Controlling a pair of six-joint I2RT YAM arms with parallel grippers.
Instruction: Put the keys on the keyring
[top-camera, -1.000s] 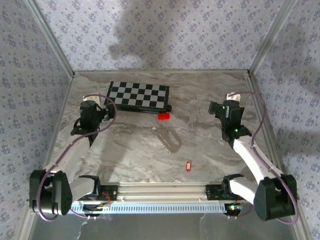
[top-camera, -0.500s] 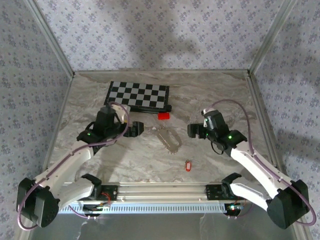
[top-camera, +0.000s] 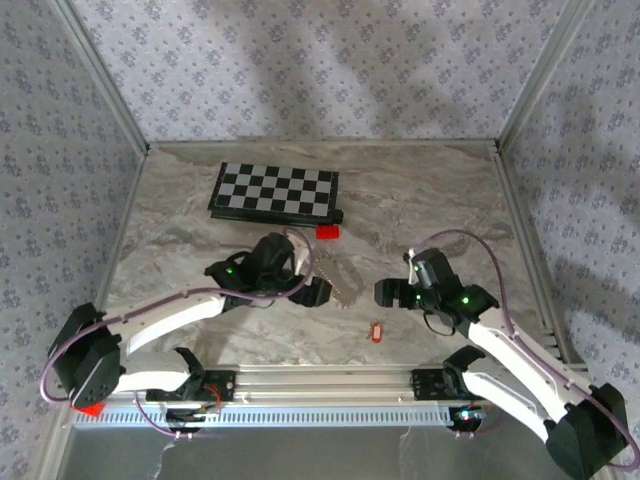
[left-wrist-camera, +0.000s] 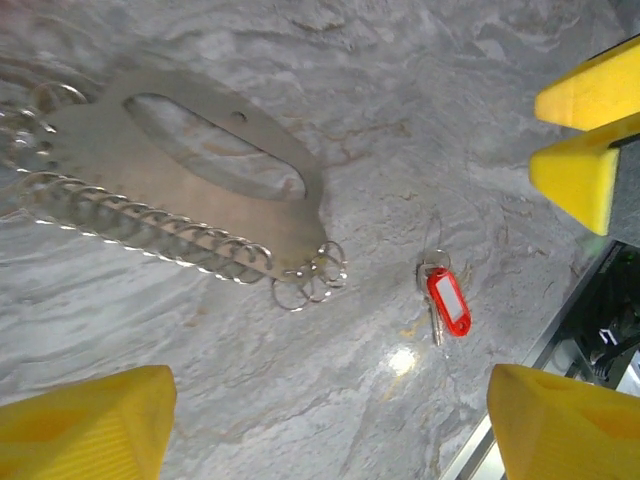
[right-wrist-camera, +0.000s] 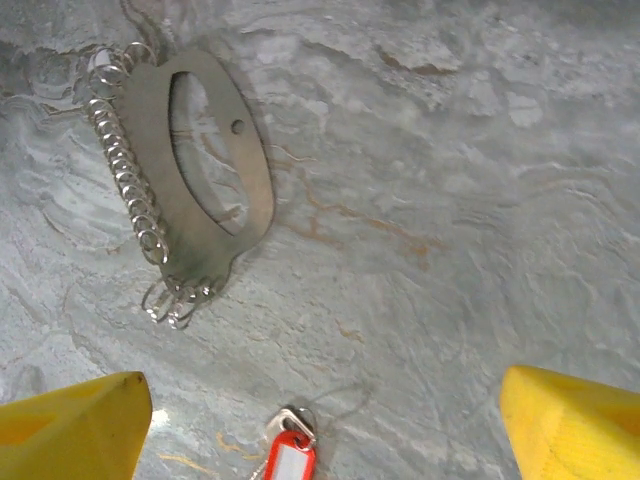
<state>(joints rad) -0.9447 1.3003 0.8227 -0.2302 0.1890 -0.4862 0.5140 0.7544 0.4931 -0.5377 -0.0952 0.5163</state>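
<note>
The keys (top-camera: 376, 331) are a tiny red tag with a pale centre and a small metal key, lying flat near the table's front; they also appear in the wrist views (left-wrist-camera: 447, 300) (right-wrist-camera: 285, 462). The keyring (top-camera: 343, 276) is a flat silvery oval plate edged with several small rings (left-wrist-camera: 200, 190) (right-wrist-camera: 200, 255). My left gripper (top-camera: 312, 291) (left-wrist-camera: 330, 430) hovers open over the keyring's near end, holding nothing. My right gripper (top-camera: 388, 293) (right-wrist-camera: 320, 430) hovers open just behind and right of the keys, also holding nothing. Its yellow fingers (left-wrist-camera: 590, 95) show in the left wrist view.
A black-and-white chessboard (top-camera: 275, 190) lies at the back left, with a solid red block (top-camera: 326, 232) by its near right corner. Patterned walls enclose the marble table (top-camera: 460, 200). A metal rail (top-camera: 320, 382) runs along the front edge.
Both arms have swung in from the sides toward the centre. The left gripper has come over the keyring, and the right gripper has moved nearer and left, close to the keys.
</note>
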